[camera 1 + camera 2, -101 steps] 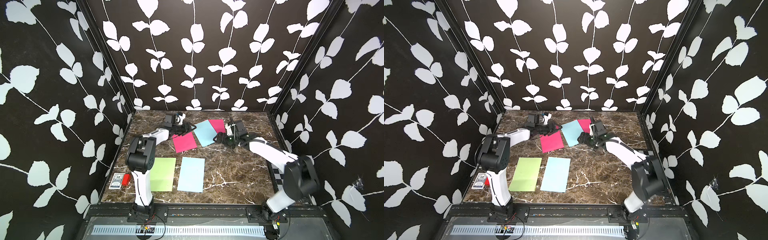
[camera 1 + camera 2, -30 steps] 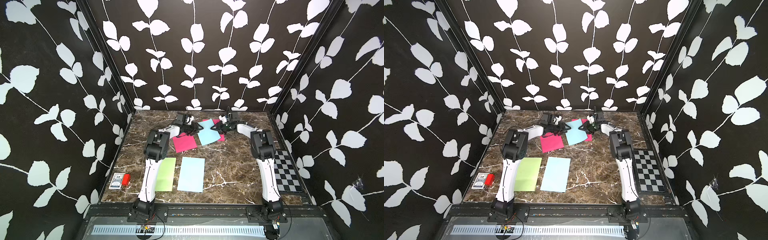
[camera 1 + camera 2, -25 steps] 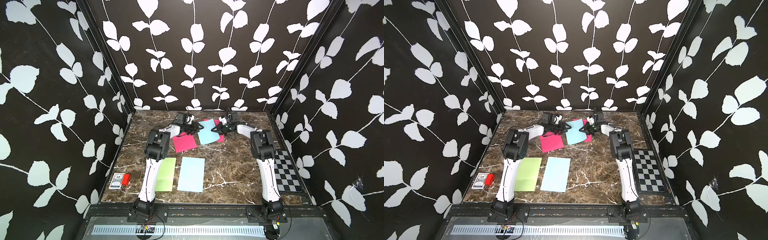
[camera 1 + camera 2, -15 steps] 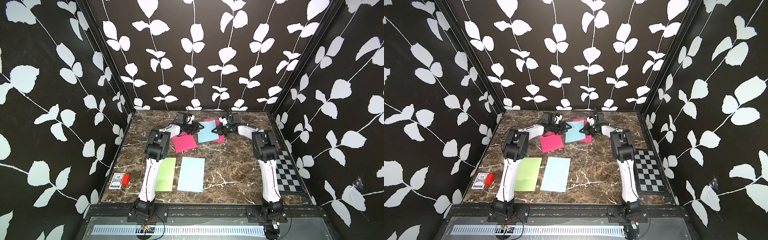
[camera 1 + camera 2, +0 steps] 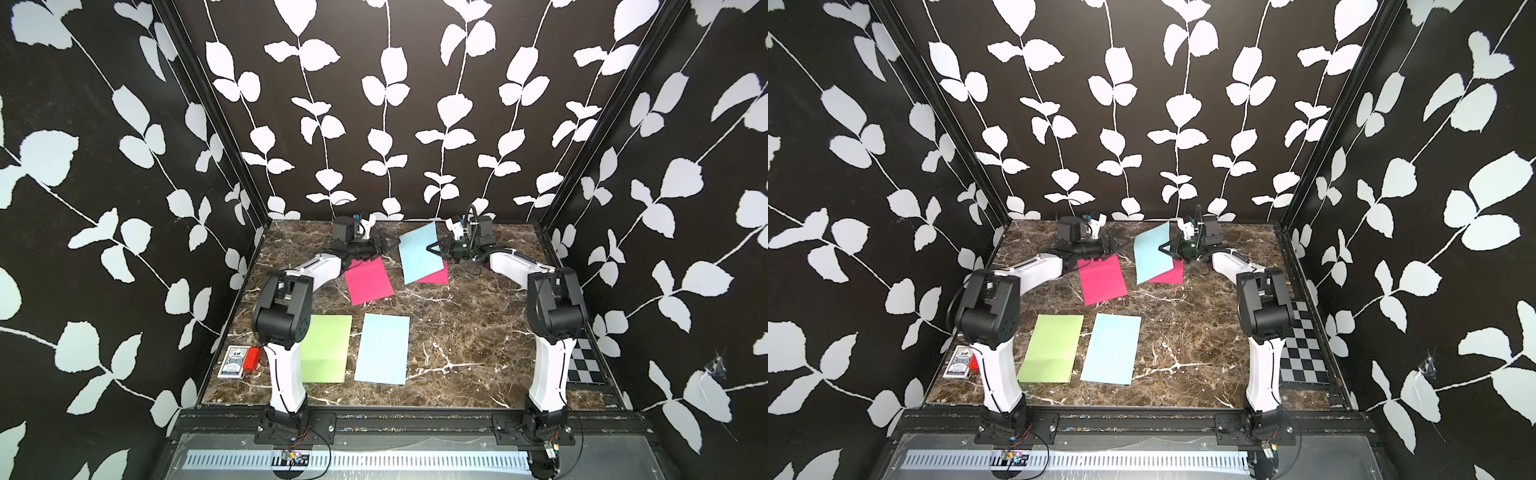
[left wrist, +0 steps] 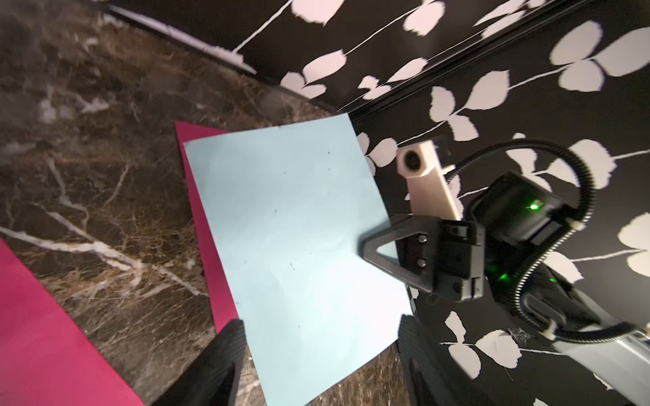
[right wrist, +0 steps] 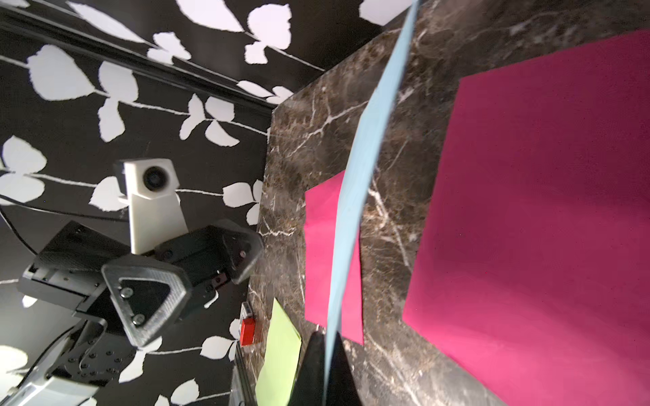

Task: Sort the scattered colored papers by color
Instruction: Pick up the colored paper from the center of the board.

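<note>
While the right gripper (image 5: pixel 432 248) is clamped on one side edge of the raised pale blue sheet (image 5: pixel 417 255), treat that single pinch as all that carries it. The sheet stands tilted near the far edge of the worktop (image 5: pixel 465 332). Its lower corner hangs over a magenta sheet (image 5: pixel 434 277) lying flat beneath; I cannot tell whether the two touch.

Your left gripper (image 5: pixel 388 243) sits just beside the sheet's opposite edge with its jaws apart. In the left wrist view the paper lies between the two fingers (image 6: pixel 225 351), gripped by neither.

To do this step well, I judge you should lift clear before travelling, so the low corner does not drag the magenta sheet along. Then carry it toward the flat pale blue sheet (image 5: pixel 382 349) near the front edge, just beside the light green sheet (image 5: pixel 326 349), and lay it down low edge first. Go slowly, since paper held by one edge will likely flap and twist.

The papers are thin, matte rectangles, limp enough to bow: the right wrist view shows the raised one edge-on as a curved strip. The worktop is brown marble with white veins, probably slick under paper. A second magenta sheet (image 5: pixel 370 282) lies flat nearer the left arm's side, apart from the first.
</note>
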{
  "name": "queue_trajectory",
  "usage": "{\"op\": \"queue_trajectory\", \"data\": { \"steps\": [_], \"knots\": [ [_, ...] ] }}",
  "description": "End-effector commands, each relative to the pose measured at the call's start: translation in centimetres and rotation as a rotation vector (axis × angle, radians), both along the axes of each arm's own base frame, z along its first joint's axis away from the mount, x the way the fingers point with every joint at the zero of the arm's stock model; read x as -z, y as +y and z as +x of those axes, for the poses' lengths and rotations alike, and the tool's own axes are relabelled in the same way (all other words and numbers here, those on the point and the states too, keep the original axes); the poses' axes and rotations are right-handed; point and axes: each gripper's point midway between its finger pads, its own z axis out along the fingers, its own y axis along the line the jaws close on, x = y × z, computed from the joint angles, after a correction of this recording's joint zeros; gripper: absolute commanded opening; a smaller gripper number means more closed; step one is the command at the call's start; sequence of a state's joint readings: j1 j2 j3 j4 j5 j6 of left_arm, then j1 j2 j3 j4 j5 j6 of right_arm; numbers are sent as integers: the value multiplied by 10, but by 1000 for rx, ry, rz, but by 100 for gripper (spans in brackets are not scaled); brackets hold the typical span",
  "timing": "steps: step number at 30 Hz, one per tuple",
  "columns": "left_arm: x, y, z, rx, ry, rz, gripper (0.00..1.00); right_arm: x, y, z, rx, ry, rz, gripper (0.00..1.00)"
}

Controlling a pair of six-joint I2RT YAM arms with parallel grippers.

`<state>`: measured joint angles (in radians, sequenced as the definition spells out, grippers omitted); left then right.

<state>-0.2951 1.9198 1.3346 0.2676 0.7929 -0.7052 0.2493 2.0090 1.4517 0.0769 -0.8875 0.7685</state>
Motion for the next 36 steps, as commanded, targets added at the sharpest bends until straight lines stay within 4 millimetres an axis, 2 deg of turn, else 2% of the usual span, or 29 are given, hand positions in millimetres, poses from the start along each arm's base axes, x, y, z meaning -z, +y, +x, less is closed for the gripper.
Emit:
{"op": "queue_trajectory", "data": {
  "steps": [1,3,4,8,18,25,34,36],
  "knots": [
    [-10,2,-20,34,-52,-10,71,-24,7,-16,-20,-64,47,0],
    [-9,4,-28,36,-53,-16,71,-35,11,-25,-20,-83,78,0],
    [-8,4,-31,37,-51,-19,71,-33,13,-33,-21,-71,90,0],
    [-3,6,-37,43,-49,-13,71,-46,23,-50,-35,-91,123,0],
    [5,9,-39,31,-48,15,71,-78,31,-87,-61,-143,139,0],
    [-12,7,-45,46,-84,-60,66,-72,33,-91,-57,-126,139,0],
    [-39,5,-55,89,-117,-193,67,-65,35,-86,-42,-97,185,0],
    [-39,4,-55,101,-108,-201,66,-63,36,-84,-40,-90,192,0]
  ]
}}
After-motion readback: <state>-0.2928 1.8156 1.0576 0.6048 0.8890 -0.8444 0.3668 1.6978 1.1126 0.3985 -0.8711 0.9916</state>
